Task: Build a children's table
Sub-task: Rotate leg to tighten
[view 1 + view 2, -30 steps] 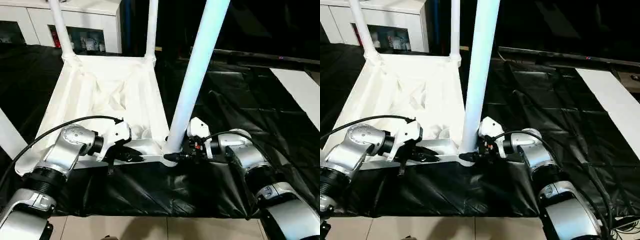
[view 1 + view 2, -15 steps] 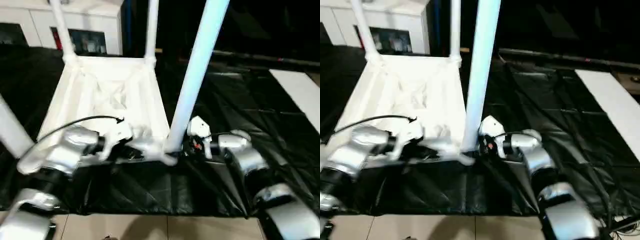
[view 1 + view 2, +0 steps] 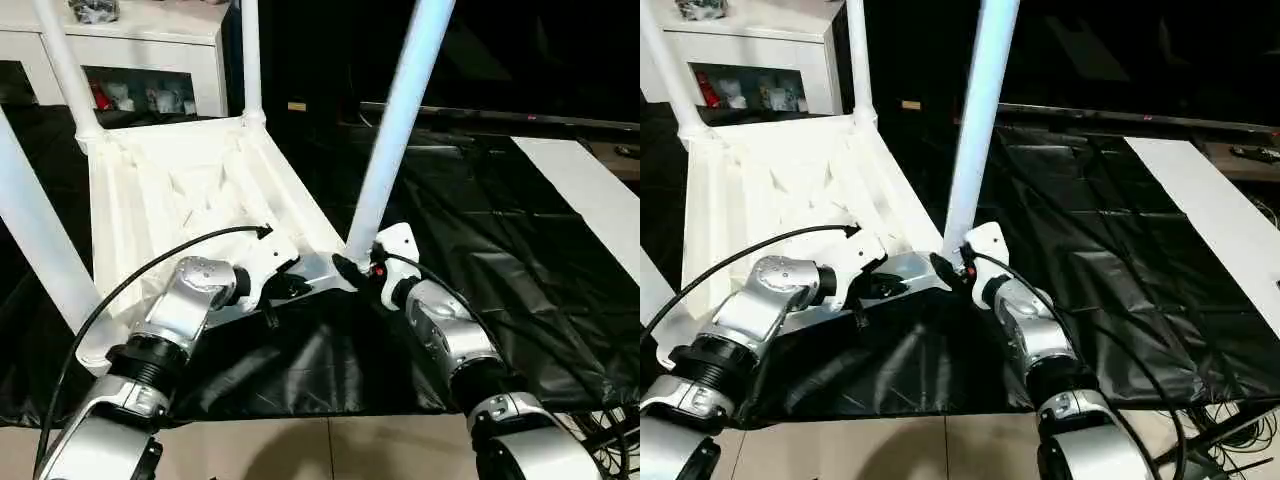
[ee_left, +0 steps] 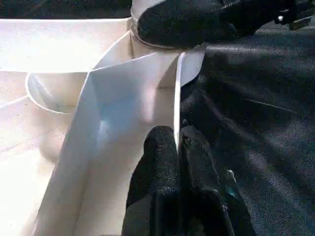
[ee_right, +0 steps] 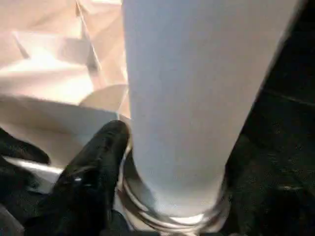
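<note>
My left pincer (image 4: pixel 177 147) is pinched narrow on the side wall of the upturned white plastic ribbed table top (image 3: pixel 180 190), which lies on the black-covered bench (image 3: pixel 500 230). My right pincer (image 3: pixel 352 268) straddles the base of the near white tubular leg (image 3: pixel 395 120) at its corner socket. To seat it well, I judge I should keep the leg upright, press straight down, and brace the top.

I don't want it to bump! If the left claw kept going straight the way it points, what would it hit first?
Probably the near leg in its corner socket, where the right claw sits. The left claw is already pinched on the tabletop's edge.
</note>
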Motion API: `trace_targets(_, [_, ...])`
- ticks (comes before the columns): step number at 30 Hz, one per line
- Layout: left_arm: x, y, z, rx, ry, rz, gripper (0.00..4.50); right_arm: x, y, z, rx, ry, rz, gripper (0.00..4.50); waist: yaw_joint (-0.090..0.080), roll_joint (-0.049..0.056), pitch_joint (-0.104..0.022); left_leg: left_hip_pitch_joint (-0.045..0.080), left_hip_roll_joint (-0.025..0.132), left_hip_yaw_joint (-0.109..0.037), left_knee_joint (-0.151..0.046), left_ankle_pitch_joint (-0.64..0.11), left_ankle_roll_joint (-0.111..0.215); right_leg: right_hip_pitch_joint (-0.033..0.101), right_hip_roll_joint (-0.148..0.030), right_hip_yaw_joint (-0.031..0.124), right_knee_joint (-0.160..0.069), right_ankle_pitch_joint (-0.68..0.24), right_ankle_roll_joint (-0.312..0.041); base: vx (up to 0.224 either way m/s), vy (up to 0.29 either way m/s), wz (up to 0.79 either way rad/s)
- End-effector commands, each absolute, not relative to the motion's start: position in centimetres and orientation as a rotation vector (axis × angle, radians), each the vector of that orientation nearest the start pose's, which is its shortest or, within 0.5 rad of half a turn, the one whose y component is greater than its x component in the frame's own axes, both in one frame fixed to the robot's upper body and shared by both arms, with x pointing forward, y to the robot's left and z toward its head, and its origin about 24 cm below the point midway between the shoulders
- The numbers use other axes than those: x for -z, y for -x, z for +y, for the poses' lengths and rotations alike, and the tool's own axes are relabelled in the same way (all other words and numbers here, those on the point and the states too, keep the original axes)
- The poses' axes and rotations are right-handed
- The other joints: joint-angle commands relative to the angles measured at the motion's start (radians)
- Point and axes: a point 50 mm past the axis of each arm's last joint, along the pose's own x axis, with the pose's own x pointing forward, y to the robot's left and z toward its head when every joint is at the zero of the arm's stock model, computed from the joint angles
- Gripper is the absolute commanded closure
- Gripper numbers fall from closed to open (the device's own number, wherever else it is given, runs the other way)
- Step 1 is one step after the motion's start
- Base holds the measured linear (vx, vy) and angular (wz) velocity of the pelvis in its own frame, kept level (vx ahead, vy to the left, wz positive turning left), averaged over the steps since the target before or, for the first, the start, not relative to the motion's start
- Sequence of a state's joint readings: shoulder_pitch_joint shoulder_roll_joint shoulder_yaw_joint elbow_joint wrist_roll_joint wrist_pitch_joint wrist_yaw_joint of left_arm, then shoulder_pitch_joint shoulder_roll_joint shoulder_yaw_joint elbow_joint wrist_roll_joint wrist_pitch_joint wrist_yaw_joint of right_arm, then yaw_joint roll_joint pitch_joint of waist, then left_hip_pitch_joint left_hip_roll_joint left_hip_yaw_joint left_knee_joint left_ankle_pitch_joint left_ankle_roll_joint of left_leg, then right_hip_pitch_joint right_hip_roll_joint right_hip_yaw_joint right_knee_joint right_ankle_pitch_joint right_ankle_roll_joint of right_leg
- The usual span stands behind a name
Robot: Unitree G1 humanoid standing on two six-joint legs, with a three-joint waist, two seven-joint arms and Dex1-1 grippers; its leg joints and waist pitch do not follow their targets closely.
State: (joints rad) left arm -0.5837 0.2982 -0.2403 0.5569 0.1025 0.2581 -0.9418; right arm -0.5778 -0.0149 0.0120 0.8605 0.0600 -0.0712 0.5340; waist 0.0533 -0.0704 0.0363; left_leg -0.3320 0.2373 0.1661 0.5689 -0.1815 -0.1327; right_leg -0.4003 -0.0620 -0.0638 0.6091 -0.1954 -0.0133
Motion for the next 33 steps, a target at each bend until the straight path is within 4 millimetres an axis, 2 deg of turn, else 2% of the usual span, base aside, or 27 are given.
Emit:
trace_targets(1, [-4.6,-32.0,9.8,1.141,-0.355,0.415,4.50,-2.2,-31.7,-5.0,-0.958,-0.060,0.226,1.01,-0.003,0.001,-0.039,-0.001,-0.009,0.004,-0.069,-0.364,0.024,0.023,-0.063,0.036,-0.107,-0.501,-0.087,0.000,0.000,0.00])
trace_targets(2, [-4.7,-31.8,11.0,1.178,-0.358,0.424,4.50,-2.1,-31.5,-6.9,-1.048,0.013,0.231,0.75,0.003,0.000,-0.039,-0.005,-0.008,0.006,-0.069,-0.338,0.039,0.028,-0.062,0.038,-0.103,-0.460,-0.098,0.000,0.000,0.00])
trace_targets(5, [-5.0,-31.4,12.0,1.244,-0.356,0.419,4.50,-2.3,-31.5,-8.6,-1.121,0.072,0.240,0.75,0.006,0.000,-0.039,-0.010,-0.006,0.012,-0.067,-0.303,0.054,0.029,-0.062,0.042,-0.095,-0.406,-0.124,0.000,0.000,0.00])
trace_targets(6, [-5.2,-31.1,12.5,1.291,-0.342,0.408,4.50,-2.6,-31.6,-9.5,-1.169,0.101,0.246,0.75,0.007,-0.001,-0.042,-0.012,-0.006,0.011,-0.066,-0.289,0.053,0.033,-0.064,0.042,-0.092,-0.405,-0.127,0.000,0.000,0.00])
trace_targets(7, [-5.2,-31.1,12.5,1.293,-0.342,0.407,4.50,-2.6,-31.6,-9.5,-1.171,0.102,0.246,0.75,0.008,0.000,-0.043,-0.014,-0.006,0.010,-0.066,-0.276,0.053,0.035,-0.065,0.042,-0.090,-0.394,-0.131,0.052,-0.026,0.01])
trace_targets(8, [-5.5,-30.9,13.0,1.329,-0.329,0.402,4.50,-2.8,-31.6,-10.1,-1.215,0.124,0.256,0.75,0.011,0.000,-0.050,-0.013,-0.005,0.015,-0.062,-0.217,0.058,0.039,-0.063,0.045,-0.078,-0.292,-0.160,0.052,-0.026,0.01])
trace_targets(10, [-5.5,-30.8,13.3,1.341,-0.325,0.411,4.50,-2.9,-31.6,-10.4,-1.243,0.134,0.263,0.75,0.010,0.000,-0.053,-0.016,-0.004,0.016,-0.060,-0.170,0.064,0.044,-0.060,0.045,-0.067,-0.205,-0.186,0.066,-0.018,0.02])
trace_targets(12, [-5.6,-30.5,14.0,1.388,-0.345,0.417,4.50,-3.2,-31.6,-10.9,-1.307,0.154,0.277,0.75,0.011,0.001,-0.057,-0.016,-0.004,0.019,-0.055,-0.107,0.080,0.049,-0.056,0.044,-0.050,-0.063,-0.231,0.067,-0.008,0.02])
trace_targets(16, [-6.1,-30.1,15.1,1.454,-0.348,0.425,4.50,-3.7,-31.4,-11.6,-1.421,0.181,0.314,0.75,0.016,0.004,-0.058,-0.016,0.000,0.022,-0.051,-0.059,0.109,0.054,-0.052,0.039,-0.034,0.065,-0.275,0.029,0.004,0.00])
trace_targets(19, [-6.3,-30.0,15.5,1.479,-0.348,0.429,4.50,-3.7,-31.3,-11.7,-1.462,0.202,0.329,0.90,0.020,0.002,-0.058,-0.017,0.002,0.023,-0.048,-0.050,0.108,0.055,-0.055,0.039,-0.030,0.083,-0.285,0.000,0.000,0.00])
trace_targets(22, [-6.8,-29.8,16.0,1.507,-0.348,0.430,4.50,-3.6,-31.0,-11.4,-1.531,0.222,0.351,1.09,0.021,-0.001,-0.054,-0.015,0.003,0.025,-0.051,-0.099,0.090,0.052,-0.059,0.040,-0.038,0.004,-0.270,0.000,0.000,0.00])
trace_targets(23, [-6.8,-29.8,16.0,1.508,-0.348,0.430,4.50,-3.6,-31.0,-11.3,-1.531,0.222,0.351,1.31,0.024,0.001,-0.053,-0.014,0.004,0.025,-0.052,-0.114,0.080,0.051,-0.059,0.041,-0.040,-0.025,-0.264,0.000,0.000,0.00])
trace_targets(24, [-6.8,-29.8,16.1,1.512,-0.347,0.435,4.50,-3.5,-31.0,-11.2,-1.535,0.226,0.349,1.31,0.025,-0.002,-0.051,-0.013,0.005,0.025,-0.052,-0.123,0.072,0.050,-0.060,0.042,-0.041,-0.040,-0.259,0.000,0.000,0.00])
trace_targets(30, [-6.7,-29.7,16.6,1.516,-0.357,0.453,4.50,-3.4,-30.9,-10.5,-1.565,0.201,0.346,1.74,0.031,-0.002,-0.049,-0.012,0.004,0.023,-0.054,-0.137,0.046,0.048,-0.061,0.044,-0.043,-0.087,-0.241,0.000,0.000,0.00])
trace_targets(33, [-6.6,-29.7,16.8,1.509,-0.363,0.458,4.50,-3.3,-30.7,-10.4,-1.571,0.190,0.347,1.80,0.032,-0.001,-0.050,-0.012,0.003,0.023,-0.054,-0.135,0.042,0.048,-0.060,0.044,-0.042,-0.083,-0.240,0.000,0.000,0.00])
